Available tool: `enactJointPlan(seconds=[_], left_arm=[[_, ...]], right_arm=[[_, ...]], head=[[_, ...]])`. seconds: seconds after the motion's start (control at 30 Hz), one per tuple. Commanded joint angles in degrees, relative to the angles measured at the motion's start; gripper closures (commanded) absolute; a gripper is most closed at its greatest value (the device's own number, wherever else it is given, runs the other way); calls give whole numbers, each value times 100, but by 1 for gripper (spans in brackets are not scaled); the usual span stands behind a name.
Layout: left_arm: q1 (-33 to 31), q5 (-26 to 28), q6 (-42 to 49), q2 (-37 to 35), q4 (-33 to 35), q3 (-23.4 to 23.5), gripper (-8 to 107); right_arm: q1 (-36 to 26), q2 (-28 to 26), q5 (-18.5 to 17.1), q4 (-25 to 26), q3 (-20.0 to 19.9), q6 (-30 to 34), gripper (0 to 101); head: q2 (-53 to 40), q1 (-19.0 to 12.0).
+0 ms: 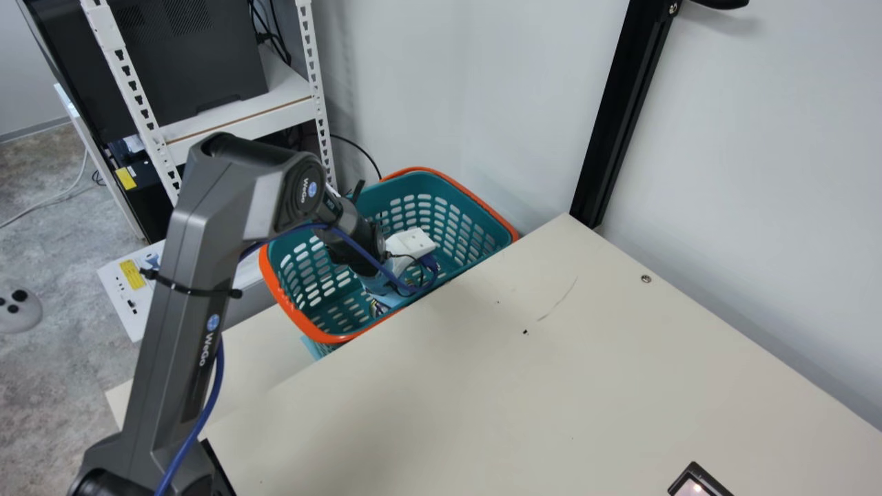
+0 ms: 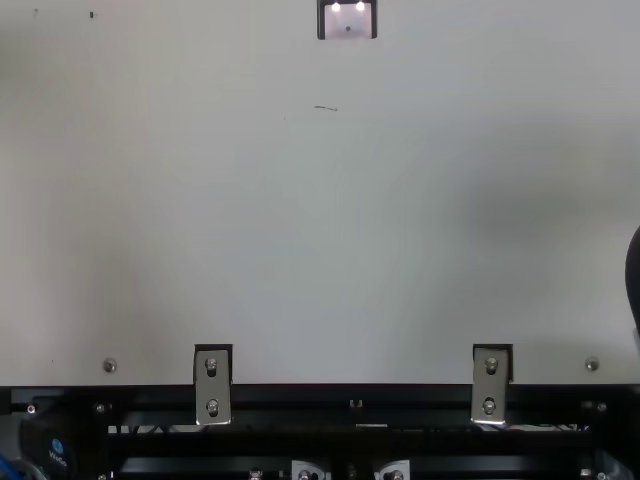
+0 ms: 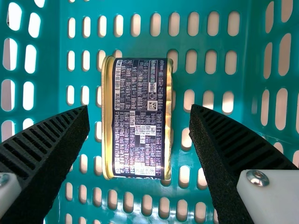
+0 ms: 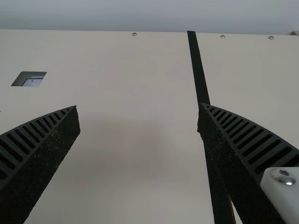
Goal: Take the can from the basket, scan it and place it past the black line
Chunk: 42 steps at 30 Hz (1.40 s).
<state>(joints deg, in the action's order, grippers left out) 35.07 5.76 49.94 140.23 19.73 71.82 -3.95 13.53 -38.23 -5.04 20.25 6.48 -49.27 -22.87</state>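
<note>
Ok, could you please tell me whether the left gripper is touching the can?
Apart. The left wrist view shows the left gripper open, with teal basket visible between the can and each finger.

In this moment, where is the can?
In the left wrist view, the can lies on the floor of the teal basket, between the open fingers of my left gripper, touching neither.
</note>
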Motion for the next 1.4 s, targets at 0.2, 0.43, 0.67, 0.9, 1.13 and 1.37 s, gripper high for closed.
enactJointPlan(seconds=[0.2, 0.43, 0.67, 0.9, 1.13, 1.37], left_arm=[[0, 0, 0, 0, 0, 0, 9], [-43, -15, -511, 2, -502, 27, 9], [-79, -42, -1093, 41, -1077, 46, 9], [-98, -62, -1389, 86, -1375, 51, 9], [-98, -62, -1394, 86, -1375, 51, 89], [-143, -74, -1692, 46, -1620, 46, 89]], right_arm=[[0, 0, 0, 0, 0, 0, 0], [0, 0, 0, 0, 0, 0, 0], [0, 0, 0, 0, 0, 0, 0], [0, 0, 0, 0, 0, 0, 0], [0, 0, 0, 0, 0, 0, 0], [0, 0, 0, 0, 0, 0, 0]], head=[[-211, -213], [-211, -213], [-211, -213], [-211, -213], [-211, -213], [-211, -213]])
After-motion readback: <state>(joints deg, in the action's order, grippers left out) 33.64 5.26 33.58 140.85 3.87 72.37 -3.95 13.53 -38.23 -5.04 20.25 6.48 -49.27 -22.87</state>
